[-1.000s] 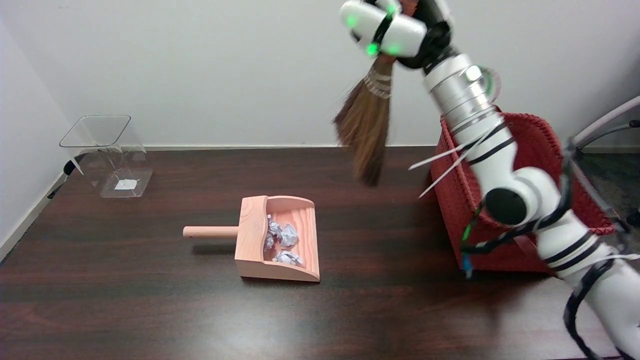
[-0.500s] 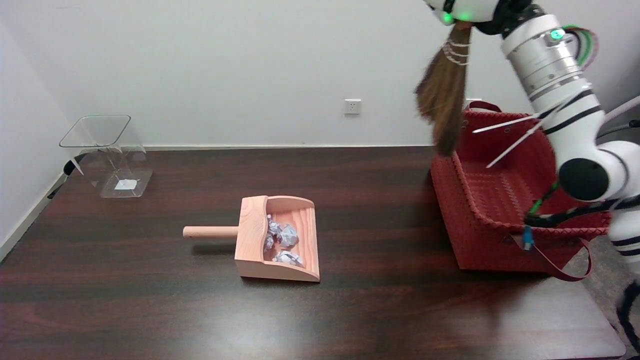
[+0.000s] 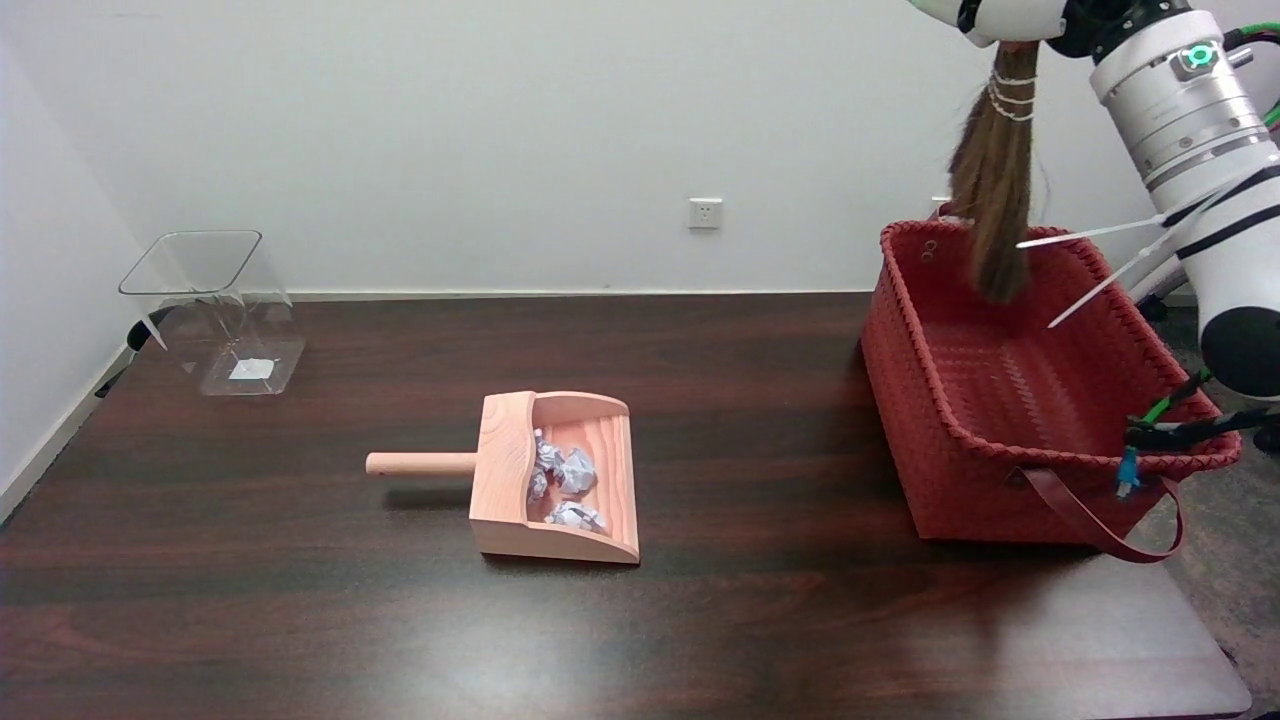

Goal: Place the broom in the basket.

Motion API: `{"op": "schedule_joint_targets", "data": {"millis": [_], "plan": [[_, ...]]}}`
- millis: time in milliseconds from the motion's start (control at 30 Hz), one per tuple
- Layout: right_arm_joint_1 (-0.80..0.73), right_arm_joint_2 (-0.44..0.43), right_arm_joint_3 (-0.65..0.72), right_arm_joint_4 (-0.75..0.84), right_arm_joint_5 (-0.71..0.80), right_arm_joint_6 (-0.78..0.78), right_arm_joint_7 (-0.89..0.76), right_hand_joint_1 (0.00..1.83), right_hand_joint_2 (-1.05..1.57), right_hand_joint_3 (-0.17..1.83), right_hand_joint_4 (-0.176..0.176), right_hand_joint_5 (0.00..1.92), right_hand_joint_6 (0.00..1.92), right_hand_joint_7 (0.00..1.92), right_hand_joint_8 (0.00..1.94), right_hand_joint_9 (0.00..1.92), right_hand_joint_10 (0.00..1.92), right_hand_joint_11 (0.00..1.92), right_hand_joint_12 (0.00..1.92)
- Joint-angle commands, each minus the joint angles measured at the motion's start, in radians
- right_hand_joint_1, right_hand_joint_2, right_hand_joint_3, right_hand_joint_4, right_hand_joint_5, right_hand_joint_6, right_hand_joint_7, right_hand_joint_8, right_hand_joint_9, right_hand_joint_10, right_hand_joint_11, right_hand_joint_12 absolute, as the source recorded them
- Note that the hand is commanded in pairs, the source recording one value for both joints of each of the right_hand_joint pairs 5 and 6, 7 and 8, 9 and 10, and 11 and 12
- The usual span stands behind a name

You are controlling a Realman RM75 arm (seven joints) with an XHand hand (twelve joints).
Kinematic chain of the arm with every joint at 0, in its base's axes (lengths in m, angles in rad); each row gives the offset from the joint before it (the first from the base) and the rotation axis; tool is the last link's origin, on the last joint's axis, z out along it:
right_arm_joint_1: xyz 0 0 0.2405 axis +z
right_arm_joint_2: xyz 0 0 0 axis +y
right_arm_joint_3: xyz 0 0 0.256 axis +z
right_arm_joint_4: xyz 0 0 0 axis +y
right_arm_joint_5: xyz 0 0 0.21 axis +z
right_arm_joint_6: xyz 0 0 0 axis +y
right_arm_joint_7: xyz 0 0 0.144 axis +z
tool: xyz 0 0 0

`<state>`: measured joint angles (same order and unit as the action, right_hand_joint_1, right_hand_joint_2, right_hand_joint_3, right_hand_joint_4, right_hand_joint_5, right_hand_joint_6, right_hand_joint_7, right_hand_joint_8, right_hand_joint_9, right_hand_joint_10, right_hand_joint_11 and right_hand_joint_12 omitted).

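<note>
- The right hand (image 3: pixel 1005 20) shows only as a glossy white shell cut off by the top edge, with a black part just to its right.
- Behind it the right arm (image 3: pixel 1215 180) starts with a ribbed, brushed-silver cylindrical wrist section (image 3: pixel 1180 105).
- On top of that section sits a small round indicator (image 3: pixel 1198 57) ringed in green light.
- Lower down the casing is smooth white, crossed by thin black bands (image 3: pixel 1225 205).
- White cable ties (image 3: pixel 1095 233) stick out to the left from those bands.
- A round black joint cap (image 3: pixel 1243 350) closes the next segment.
- Black and green cables (image 3: pixel 1180 420) run below it, ending in a small blue connector (image 3: pixel 1128 470).
</note>
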<state>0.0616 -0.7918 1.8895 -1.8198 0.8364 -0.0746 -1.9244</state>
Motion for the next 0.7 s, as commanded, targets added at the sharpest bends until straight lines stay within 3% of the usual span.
{"op": "schedule_joint_targets", "data": {"millis": [33, 700], "plan": [[-0.068, 0.014, 0.096, 0.011, -0.001, 0.035, -0.090, 1.34, 1.55, 0.31, 0.000, 1.92, 1.92, 1.92, 1.92, 1.92, 1.92, 1.74, 1.74], [-0.307, -0.064, -0.016, 0.081, 0.008, -0.249, -0.083, 1.36, 1.51, 0.29, 0.000, 1.92, 1.92, 1.92, 1.92, 1.92, 1.92, 1.74, 1.74]]}}
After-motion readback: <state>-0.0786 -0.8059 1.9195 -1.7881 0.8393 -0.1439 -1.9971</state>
